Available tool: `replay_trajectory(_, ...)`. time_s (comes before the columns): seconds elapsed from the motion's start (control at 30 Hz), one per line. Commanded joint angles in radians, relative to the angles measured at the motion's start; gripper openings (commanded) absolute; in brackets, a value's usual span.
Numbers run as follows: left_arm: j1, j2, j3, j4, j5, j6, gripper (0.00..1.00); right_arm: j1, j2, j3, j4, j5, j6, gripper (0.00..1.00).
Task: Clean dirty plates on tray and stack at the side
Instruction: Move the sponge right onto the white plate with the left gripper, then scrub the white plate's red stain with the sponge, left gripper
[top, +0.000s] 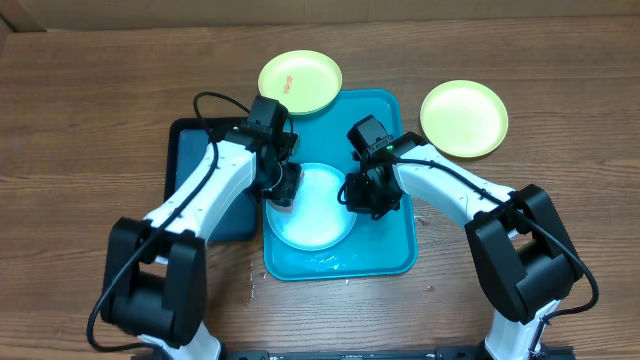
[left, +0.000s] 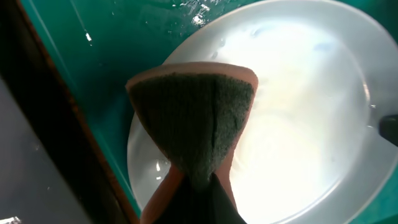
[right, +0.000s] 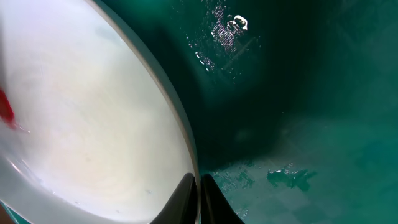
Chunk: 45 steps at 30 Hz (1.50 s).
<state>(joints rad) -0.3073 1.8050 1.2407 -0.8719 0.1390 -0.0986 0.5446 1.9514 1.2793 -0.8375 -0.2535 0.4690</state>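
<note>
1. The left claw (top: 283, 186) is closed on a sponge (left: 199, 124). It pinches the sponge into a fold, with the green rough side toward the wrist camera. We think this grip makes the sponge stiff enough for scrubbing.
2. The sponge presses on the white plate (left: 298, 130), near its left rim.
3. The right claw (right: 198, 200) has its fingers almost together, with the opposite rim of this plate between them. In our judgement it holds the plate so that it does not slide under the sponge.
4. The white plate lies in the front half of the tray (top: 392, 245). The tray floor is wet and glints, so the water remains inside the rim.
5. One yellow plate (top: 300, 82) with an orange smear sits at the tray's far left corner; we judge it is not yet washed. The other plate (top: 463, 118) lies on the table to the right and looks clean.
6. A dark tray (top: 190, 165) lies just left of the tray. All of this rests on a wooden table (top: 80, 100); we see no more of the room.
</note>
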Motion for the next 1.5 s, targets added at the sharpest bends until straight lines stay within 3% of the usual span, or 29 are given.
replay_trajectory(0.0, -0.004, 0.041, 0.023, 0.010, 0.006, 0.004, 0.04, -0.001, 0.003, -0.010, 0.006, 0.017, -0.004, 0.06)
replay_trajectory(0.4, -0.034, 0.090, -0.092, 0.141, -0.030, 0.004, 0.04, -0.001, 0.003, -0.010, 0.013, 0.017, -0.004, 0.07)
replay_trajectory(0.63, -0.044, 0.090, -0.170, 0.154, 0.199, 0.055, 0.04, -0.001, 0.003, -0.010, 0.017, 0.017, -0.004, 0.07)
replay_trajectory(0.73, -0.028, 0.089, -0.145, 0.123, 0.369, 0.127, 0.04, -0.001, 0.003, -0.010, 0.017, 0.017, -0.004, 0.07)
replay_trajectory(0.9, 0.020, 0.075, -0.043, 0.069, 0.492, 0.154, 0.04, -0.001, 0.003, -0.010, 0.018, 0.017, -0.004, 0.07)
replay_trajectory(1.13, 0.051, 0.058, 0.050, 0.007, 0.323, 0.150, 0.04, -0.001, 0.003, -0.010, 0.017, 0.017, -0.004, 0.07)
replay_trajectory(1.47, -0.009, 0.060, -0.113, 0.084, -0.003, 0.028, 0.04, -0.001, 0.003, -0.010, 0.018, 0.017, -0.004, 0.07)
